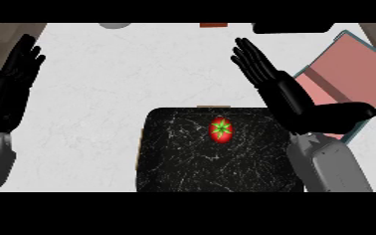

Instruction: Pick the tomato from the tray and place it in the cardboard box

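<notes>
Right hand (283, 92) has its fingers (249, 59) straight and pressed together, thumb stuck out to the side, holding nothing, hovering over the tray's (176, 154) right edge, while the left hand (18, 79) just rests open at the left edge. My worry is that the tomato (221, 130), small, round, glossy red with a green star top, sitting loose on the dark marbled tray, rolls off if the fingers come in flat and nudge it. The cardboard box (345, 64) sits right behind that hand on the white table (110, 79), so a sloppy lift could clip its wall.

A red tomato (221, 130) with a green star-shaped top lies on a black, white-veined tray (183, 164); the counter (132, 74) is white.
</notes>
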